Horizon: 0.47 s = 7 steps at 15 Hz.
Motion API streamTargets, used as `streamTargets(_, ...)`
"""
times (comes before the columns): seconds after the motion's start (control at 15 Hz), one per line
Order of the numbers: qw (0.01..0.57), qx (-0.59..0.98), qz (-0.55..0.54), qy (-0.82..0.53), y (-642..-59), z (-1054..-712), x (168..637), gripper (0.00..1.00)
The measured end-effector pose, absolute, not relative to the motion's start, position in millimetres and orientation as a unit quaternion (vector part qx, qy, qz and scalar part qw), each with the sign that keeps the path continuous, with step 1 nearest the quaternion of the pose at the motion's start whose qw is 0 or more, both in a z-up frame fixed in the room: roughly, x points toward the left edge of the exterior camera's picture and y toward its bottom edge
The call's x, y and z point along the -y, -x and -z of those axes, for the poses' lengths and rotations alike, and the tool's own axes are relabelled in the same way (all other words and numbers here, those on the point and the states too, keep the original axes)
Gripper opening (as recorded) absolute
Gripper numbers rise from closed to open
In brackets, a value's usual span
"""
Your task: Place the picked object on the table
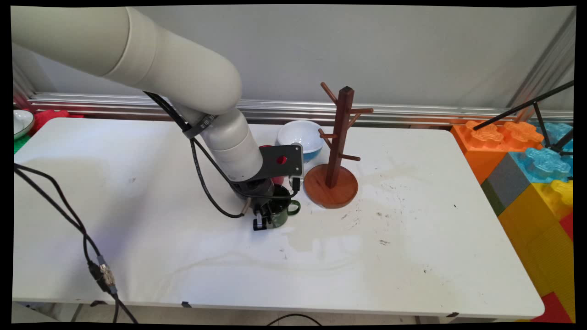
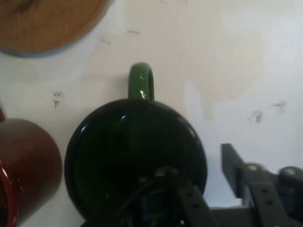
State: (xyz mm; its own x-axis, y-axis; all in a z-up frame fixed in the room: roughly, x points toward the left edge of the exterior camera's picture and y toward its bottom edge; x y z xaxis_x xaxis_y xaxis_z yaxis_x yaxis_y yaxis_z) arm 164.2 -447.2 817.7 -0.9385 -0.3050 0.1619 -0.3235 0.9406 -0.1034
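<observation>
while the arm is reaching down low over the white table (image 1: 412, 238), its black gripper (image 1: 265, 216) is sitting right at the dark green mug (image 1: 282, 211). in the hand view the gripper (image 2: 203, 175) is standing with its two fingers apart. one finger is dipping inside the mug (image 2: 135, 156) and the other is waiting outside the mug's wall. a thin strip of white table is showing between that outer finger and the rim, so nothing is being squeezed.

the mug is standing upright near the middle of the table. it is looking shiny, round and very dark inside, and i cannot tell if anything is in it. its little green handle (image 2: 141, 80) is sticking out away from the gripper, pointing toward the round base of the brown wooden mug tree (image 1: 337, 137). the handle is near that base but is not touching it.

a dark red mug (image 2: 26, 165) is sitting just beside the green one. a white and blue bowl (image 1: 298, 133) is resting farther back, by the mug tree.
</observation>
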Motion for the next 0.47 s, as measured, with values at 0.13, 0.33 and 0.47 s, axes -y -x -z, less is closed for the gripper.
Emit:
streamTargets(0.13, 0.079, 0.982, -0.064, -0.161, -162.9, -817.1, 449.4, 1.00)
streamTargets(0.33, 0.097, 0.979, -0.066, -0.166, -162.1, -824.9, 451.9, 1.00)
streamTargets(0.47, 0.118, 0.976, -0.070, -0.170, -165.3, -839.7, 452.5, 1.00)
